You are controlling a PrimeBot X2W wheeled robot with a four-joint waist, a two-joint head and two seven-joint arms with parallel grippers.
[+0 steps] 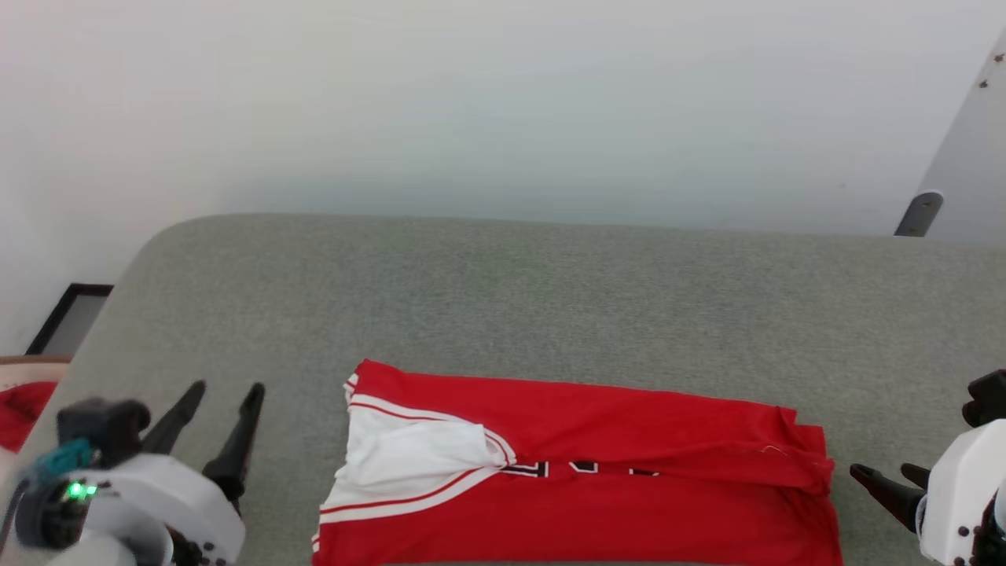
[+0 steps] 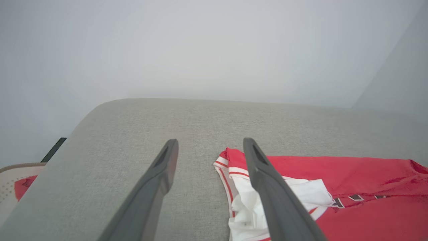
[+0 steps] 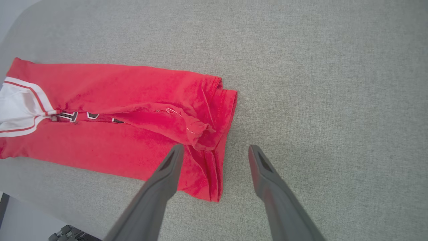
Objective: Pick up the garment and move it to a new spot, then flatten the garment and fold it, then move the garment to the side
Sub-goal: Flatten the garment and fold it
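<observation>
The garment [image 1: 597, 464], a bright red shirt with a white striped sleeve end, lies folded lengthwise on the grey cushion near its front edge. In the left wrist view the garment [image 2: 351, 187] shows its white part behind the right-hand finger. The right wrist view shows the garment's [image 3: 127, 113] rumpled right end. My left gripper [image 1: 228, 393] hovers open to the left of the shirt, holding nothing. To the shirt's right, my right gripper [image 1: 888, 472] stands open above the cushion, nothing between its fingers [image 3: 167, 180].
The grey cushion [image 1: 550, 299] stretches wide behind and beside the shirt, with a pale wall beyond. At the far left, off the cushion, a pale basket rim holds a red cloth [image 1: 20, 413]. A dark frame [image 1: 71, 314] leans by the wall.
</observation>
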